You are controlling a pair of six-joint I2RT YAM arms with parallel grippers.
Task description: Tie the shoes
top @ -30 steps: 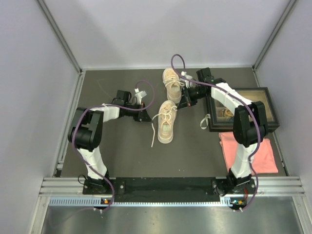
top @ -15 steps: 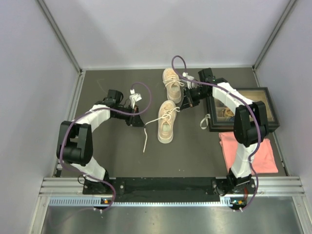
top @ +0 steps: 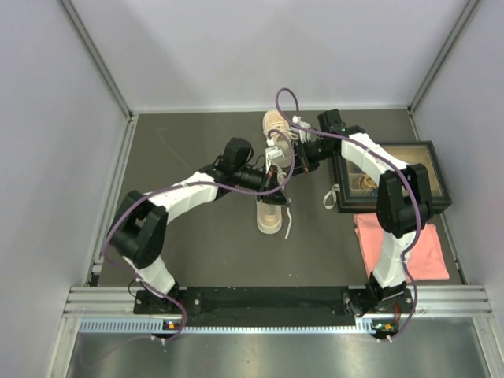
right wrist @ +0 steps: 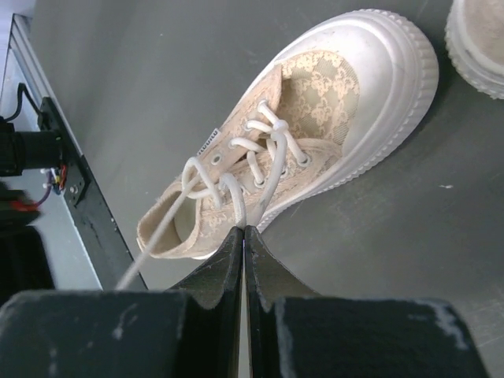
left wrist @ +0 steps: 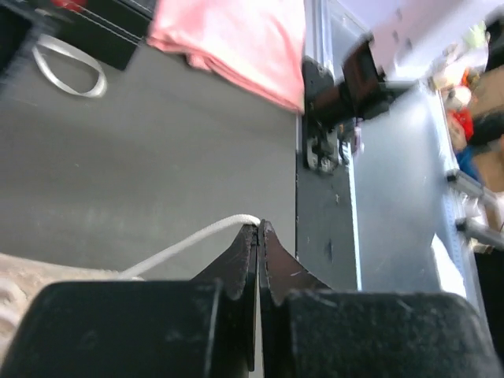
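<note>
1. Left gripper (left wrist: 257, 228) is pinching a lace (left wrist: 189, 246), and right gripper (right wrist: 242, 230) is pinching a strand (right wrist: 265, 185); crossing seems to be under way.
2. Shoes (top: 269, 220) are lying left of the frame (top: 435, 175); next comes looping and pulling snug.

1. Overhead, we look down from above and behind the arm bases (top: 153, 299), which sit at 6 o'clock; far off, we take in the whole table (top: 197, 236);
2. On the left wrist we skim low past the left gripper (left wrist: 258, 228), facing the pink cloth (left wrist: 236, 39) at 12 o'clock;
3. On the right wrist we peer steeply down past the right gripper (right wrist: 243, 230), close over a shoe (right wrist: 291, 150);
4. Overhead shares cloth and shoe with them.
</note>
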